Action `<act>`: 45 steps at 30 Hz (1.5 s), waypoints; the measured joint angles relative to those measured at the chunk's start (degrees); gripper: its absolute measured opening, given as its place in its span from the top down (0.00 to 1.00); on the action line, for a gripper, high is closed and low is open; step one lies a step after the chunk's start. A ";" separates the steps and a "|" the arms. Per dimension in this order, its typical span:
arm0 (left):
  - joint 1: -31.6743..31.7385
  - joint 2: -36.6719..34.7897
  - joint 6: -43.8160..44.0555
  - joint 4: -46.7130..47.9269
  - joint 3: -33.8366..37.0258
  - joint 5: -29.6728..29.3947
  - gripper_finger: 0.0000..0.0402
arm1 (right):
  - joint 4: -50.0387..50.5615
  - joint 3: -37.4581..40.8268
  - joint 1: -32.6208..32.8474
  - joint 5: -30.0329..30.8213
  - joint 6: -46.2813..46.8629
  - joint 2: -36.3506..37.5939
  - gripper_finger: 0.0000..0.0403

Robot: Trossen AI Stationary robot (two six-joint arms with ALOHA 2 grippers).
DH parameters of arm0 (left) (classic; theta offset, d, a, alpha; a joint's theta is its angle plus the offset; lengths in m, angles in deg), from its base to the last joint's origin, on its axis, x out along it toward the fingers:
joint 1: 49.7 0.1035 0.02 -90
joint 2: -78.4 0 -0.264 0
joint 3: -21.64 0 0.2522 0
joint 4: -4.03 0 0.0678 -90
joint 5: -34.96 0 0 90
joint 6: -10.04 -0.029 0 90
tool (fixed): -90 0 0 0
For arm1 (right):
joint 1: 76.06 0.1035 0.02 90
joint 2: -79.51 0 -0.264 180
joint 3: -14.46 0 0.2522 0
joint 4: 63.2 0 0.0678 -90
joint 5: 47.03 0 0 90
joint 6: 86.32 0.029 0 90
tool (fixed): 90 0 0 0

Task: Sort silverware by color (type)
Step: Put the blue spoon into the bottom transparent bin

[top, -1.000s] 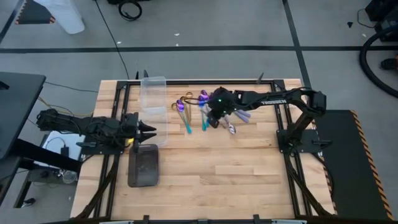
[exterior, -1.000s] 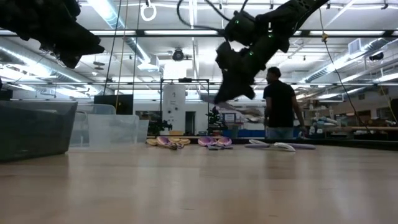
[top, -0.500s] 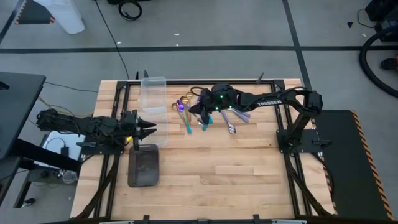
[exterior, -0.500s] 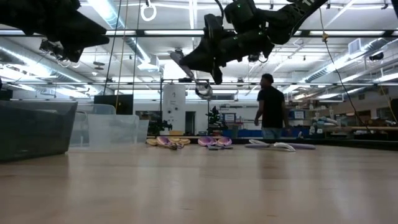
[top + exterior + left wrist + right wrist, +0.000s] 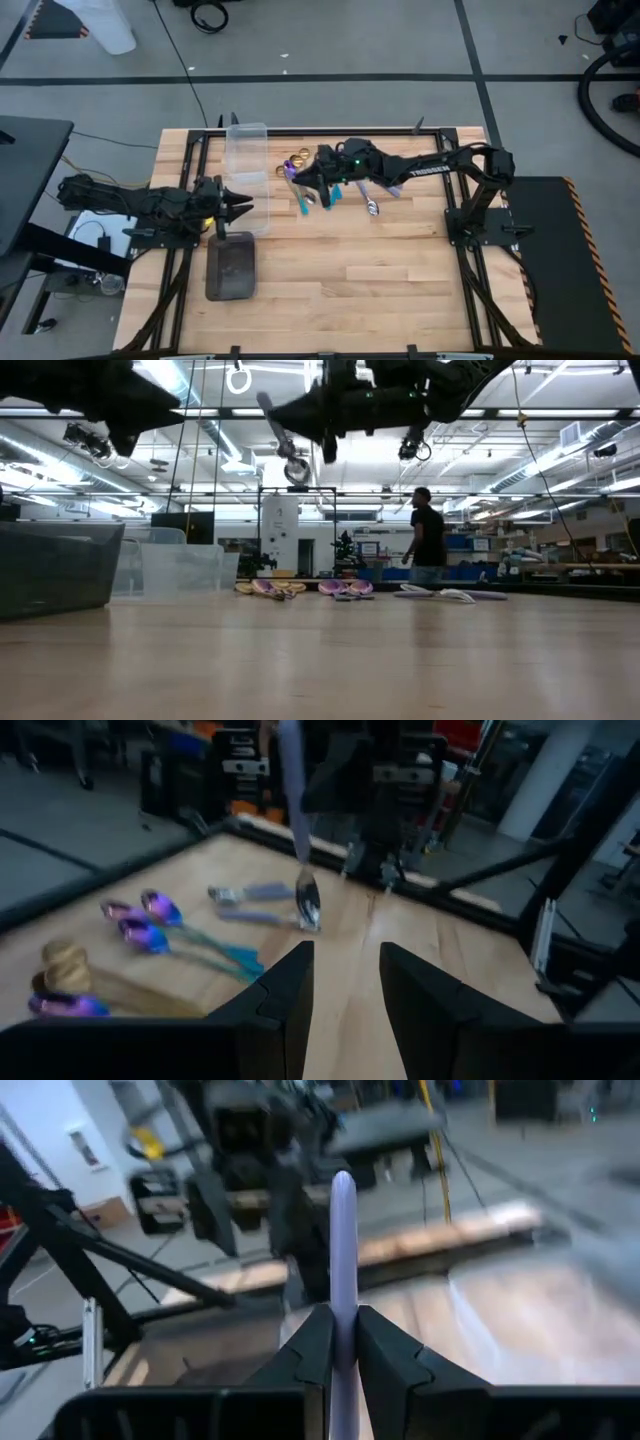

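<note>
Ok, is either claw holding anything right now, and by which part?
The right claw grips a silver spoon by its handle, lifted above the table. The left claw is open and holds nothing.

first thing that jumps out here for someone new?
The right claw, raised above the table's far middle, is shut on a silver spoon that hangs in the air and points toward the left arm. Under it lies the scatter of gold, purple-teal and silver spoons on the wood. The left claw waits open at the left side, between the clear bin and the dark tray.
</note>
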 joint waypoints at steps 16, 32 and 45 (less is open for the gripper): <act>7.43 24.66 -9.79 -30.51 -0.04 3.32 0.44 | -7.54 -0.23 1.31 -4.51 -5.08 0.00 0.89; 13.17 44.03 -13.74 -49.77 -6.11 11.57 0.45 | -9.98 -0.23 2.13 -3.92 -8.35 0.00 0.89; 13.17 47.29 -16.25 -45.59 -11.13 13.68 0.64 | -8.16 -0.21 2.09 -4.01 -9.12 0.00 0.89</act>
